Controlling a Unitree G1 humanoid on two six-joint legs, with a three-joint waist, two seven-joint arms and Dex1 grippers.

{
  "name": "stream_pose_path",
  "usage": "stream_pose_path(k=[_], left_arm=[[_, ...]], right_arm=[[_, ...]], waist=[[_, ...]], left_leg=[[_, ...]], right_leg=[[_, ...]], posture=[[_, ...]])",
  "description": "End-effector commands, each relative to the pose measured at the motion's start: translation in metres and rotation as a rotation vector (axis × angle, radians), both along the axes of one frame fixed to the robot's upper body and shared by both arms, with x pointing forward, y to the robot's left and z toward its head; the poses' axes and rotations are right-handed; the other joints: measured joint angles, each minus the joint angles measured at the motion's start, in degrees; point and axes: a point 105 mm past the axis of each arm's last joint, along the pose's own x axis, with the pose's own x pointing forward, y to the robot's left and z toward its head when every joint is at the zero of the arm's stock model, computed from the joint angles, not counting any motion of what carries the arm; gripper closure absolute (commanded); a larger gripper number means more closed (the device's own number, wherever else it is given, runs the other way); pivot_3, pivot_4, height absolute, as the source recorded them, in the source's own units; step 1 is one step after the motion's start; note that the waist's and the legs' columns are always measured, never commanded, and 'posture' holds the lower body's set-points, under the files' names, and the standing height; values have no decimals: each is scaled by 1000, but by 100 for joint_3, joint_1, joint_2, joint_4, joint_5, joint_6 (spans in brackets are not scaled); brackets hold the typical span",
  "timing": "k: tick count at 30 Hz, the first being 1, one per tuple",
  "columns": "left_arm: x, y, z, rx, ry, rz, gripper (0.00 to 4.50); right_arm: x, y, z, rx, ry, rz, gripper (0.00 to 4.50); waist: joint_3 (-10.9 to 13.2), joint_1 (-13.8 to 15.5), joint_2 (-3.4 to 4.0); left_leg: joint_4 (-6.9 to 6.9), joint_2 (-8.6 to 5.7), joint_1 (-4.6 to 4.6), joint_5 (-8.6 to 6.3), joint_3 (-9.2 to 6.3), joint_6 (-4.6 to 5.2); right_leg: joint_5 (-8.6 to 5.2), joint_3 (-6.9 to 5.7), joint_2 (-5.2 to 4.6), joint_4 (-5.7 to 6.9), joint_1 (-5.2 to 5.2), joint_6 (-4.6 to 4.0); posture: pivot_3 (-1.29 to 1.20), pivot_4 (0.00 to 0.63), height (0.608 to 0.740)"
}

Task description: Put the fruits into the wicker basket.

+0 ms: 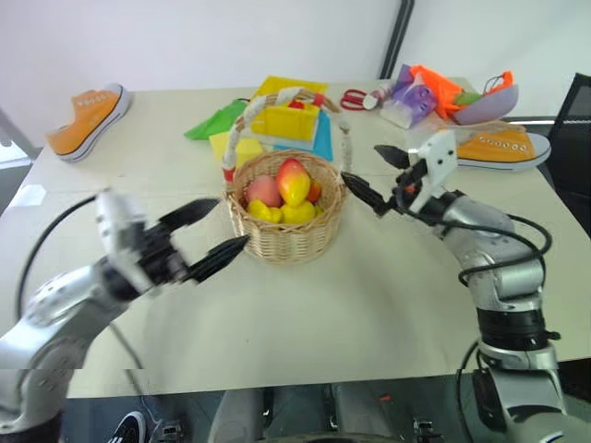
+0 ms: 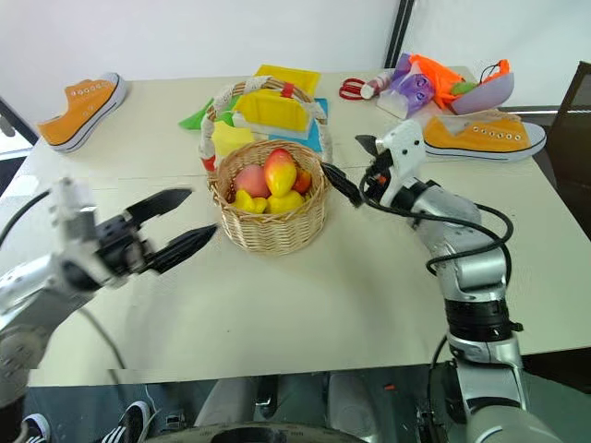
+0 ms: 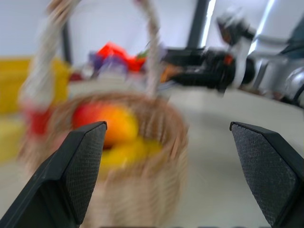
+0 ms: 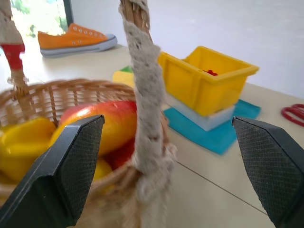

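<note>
wicker basket (image 1: pixel 286 231) upright — handle arch runs front-to-back

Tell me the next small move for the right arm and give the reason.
Probably ease the right tool forward so its open fingers straddle the white-wrapped handle of the wicker basket. The handle stands between the fingers untouched, the fruits already lie inside, and the open left tool holds nothing.

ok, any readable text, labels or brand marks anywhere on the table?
None readable.
Orange sneakers: no legible brand mark.
Yellow box: plain, no label seen.
Wicker basket: no tag or print.
</note>
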Motion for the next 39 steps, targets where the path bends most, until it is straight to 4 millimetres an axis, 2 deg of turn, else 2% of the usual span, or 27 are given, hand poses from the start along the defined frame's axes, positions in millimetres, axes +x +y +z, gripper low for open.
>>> stream_pose_path(k=[1, 5, 8, 10, 13, 15, 18, 20, 24, 26, 31, 32, 33, 39], left_arm=[[-10, 19, 15, 5, -81, 64, 56], [-10, 28, 9, 5, -75, 128, 56], [-12, 33, 1, -2, -61, 160, 0], [-12, 34, -4, 3, -54, 171, 0], [-11, 32, -4, -13, -59, 170, 0], [-8, 28, -5, -19, -59, 157, 0], [-3, 23, -6, -29, -56, 127, 0], [2, 19, -7, -39, -56, 104, 0], [16, 6, -5, -59, -60, 26, 0], [22, -1, -4, -67, -61, -13, 0], [38, -25, -11, -60, -28, -173, 0], [42, -28, -13, -54, -26, -193, 0], [44, -32, -15, -47, -26, -216, 0], [49, -50, -19, 1, -26, -343, 0]], right_arm=[[2, 6, 15, 34, -41, 16, 0], [11, 17, 10, 23, -36, 9, 0], [14, 22, 3, 6, -21, 10, 824], [13, 22, 1, 8, -15, 18, 1785], [16, 18, 2, -7, -26, -6, 3470], [18, 11, 6, 13, -31, -25, 4350], [20, -4, 12, 34, -38, -76, 4453], [23, -22, 17, 60, -50, -159, 4453], [20, -81, 29, 104, -98, -371, 4453], [10, -105, 32, 87, -118, -424, 4453], [-37, -195, 43, 29, -162, -677, 4453], [-46, -207, 43, 21, -171, -720, 4453], [-52, -215, 43, 16, -176, -746, 4453], [-70, -223, 36, -3, -183, -806, 4453]], waist=[[0, 12, 0], [-1, -11, -2], [-2, -31, -1], [-2, -34, -1], [-1, -27, -1], [-2, -18, -1], [-1, -18, -1], [-1, -6, 0], [0, 40, 1], [-1, 25, 1], [5, 18, 16], [5, 16, 20], [5, 1, 21], [5, -143, 25]], left_leg=[[3, -2, 0, -2, 0, 1], [4, -2, 1, -4, 2, 4], [-2, -2, 1, -4, 2, 4], [-13, -1, 0, -4, 2, 3], [-30, -1, -2, -1, 2, -1], [-35, -1, -2, 0, 2, -3], [-35, -1, -3, 1, 4, -3], [-34, -1, -4, 1, 5, -3], [-32, -2, -6, 2, 5, -3], [-31, -3, -8, 1, 5, -3], [-39, -3, -10, 2, 10, 0], [-37, -3, -10, 2, 12, 1], [-37, -2, -9, 3, 12, 2], [-19, 15, 7, 3, 25, 3]], right_leg=[[0, 0, -3, -4, 5, -2], [5, 2, -4, -32, 9, -31], [8, 3, -4, -29, 6, -29], [11, 2, -4, -28, 0, -22], [12, 2, -4, -26, -12, -20], [12, 1, -4, -27, -14, -20], [13, 1, -4, -28, -13, -20], [13, 2, -4, -29, -13, -19], [13, 0, -4, -29, -12, -19], [13, 0, -4, -32, -11, -19], [13, -2, -1, -38, -10, -16], [13, -1, 1, -35, -9, -16], [13, -1, 3, -33, -8, -16], [13, 16, 26, 2, -6, -15]], posture=[[0, 150, 740], [0, 150, 740], [0, 150, 740], [0, 150, 740], [0, 150, 740], [0, 150, 740], [0, 150, 740], [0, 150, 740], [0, 150, 740], [0, 150, 740], [0, 150, 740], [0, 150, 740], [0, 150, 740], [0, 150, 740]])
